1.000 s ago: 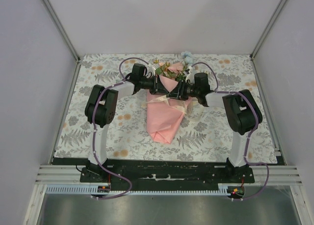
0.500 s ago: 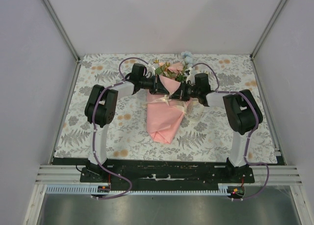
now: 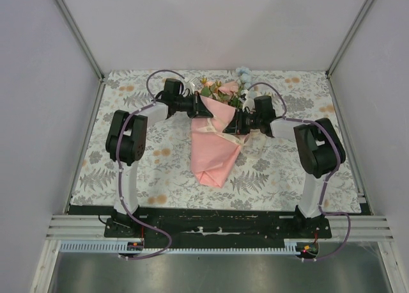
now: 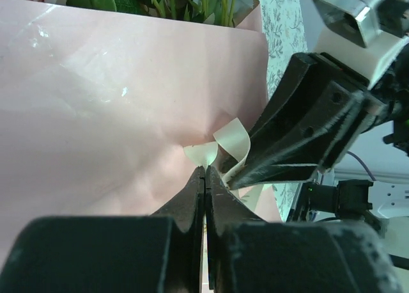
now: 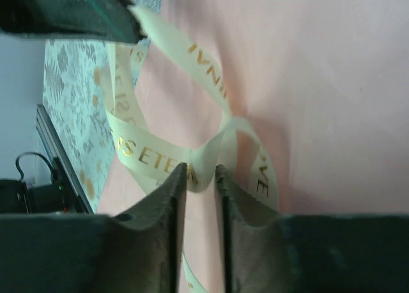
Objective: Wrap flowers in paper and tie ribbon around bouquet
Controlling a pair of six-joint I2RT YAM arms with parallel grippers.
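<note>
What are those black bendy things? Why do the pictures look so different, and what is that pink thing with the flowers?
Those are two robot arms, the left arm and the right arm, each ending in a two-finger gripper. The wide picture looks down from above. The two close-ups come from cameras on the wrists. On the flowery tablecloth lies a bouquet: flowers wrapped in pink paper. The left gripper is pinched shut on the cream ribbon. The right gripper has its fingers slightly apart at the ribbon.
</note>
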